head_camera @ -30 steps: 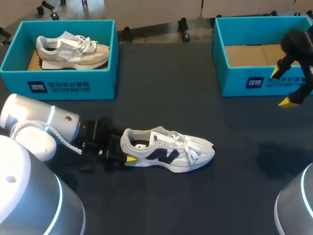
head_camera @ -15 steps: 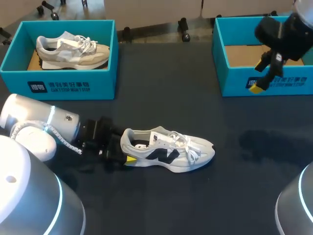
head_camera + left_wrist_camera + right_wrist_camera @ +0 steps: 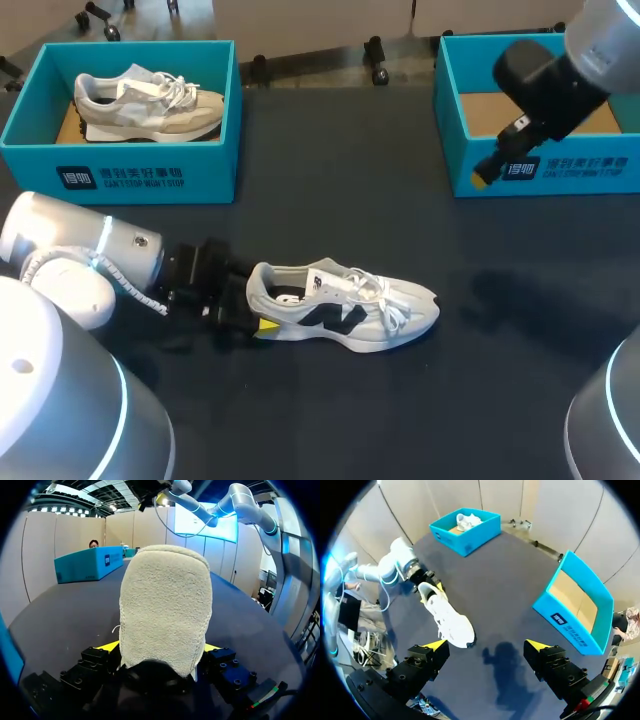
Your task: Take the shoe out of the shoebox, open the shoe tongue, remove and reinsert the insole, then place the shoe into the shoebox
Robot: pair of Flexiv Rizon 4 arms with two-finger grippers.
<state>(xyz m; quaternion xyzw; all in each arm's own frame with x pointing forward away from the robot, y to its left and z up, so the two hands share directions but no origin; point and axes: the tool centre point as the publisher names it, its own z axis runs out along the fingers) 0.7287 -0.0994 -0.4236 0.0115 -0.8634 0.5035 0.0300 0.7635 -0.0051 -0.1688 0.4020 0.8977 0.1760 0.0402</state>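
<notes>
Right tool (image 3: 486, 645) swung leftward, apart, left tool (image 3: 160, 647) seemingly clamps shoe (image 3: 345, 305), shoebox (image 3: 150, 175) holds sneaker (image 3: 150, 100)

Left pincer (image 3: 160, 647) clamped, right pincer (image 3: 486, 645) agape

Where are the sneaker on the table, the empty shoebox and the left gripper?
sneaker on the table (image 3: 345, 320): head view, side panel.
empty shoebox (image 3: 600, 176): head view, front wall.
left gripper (image 3: 160, 647): left wrist view, between fingertips.

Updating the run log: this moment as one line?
white sneaker: on table | left gripper: shut on heel | right gripper: open, aloft | right shoebox: empty
</notes>
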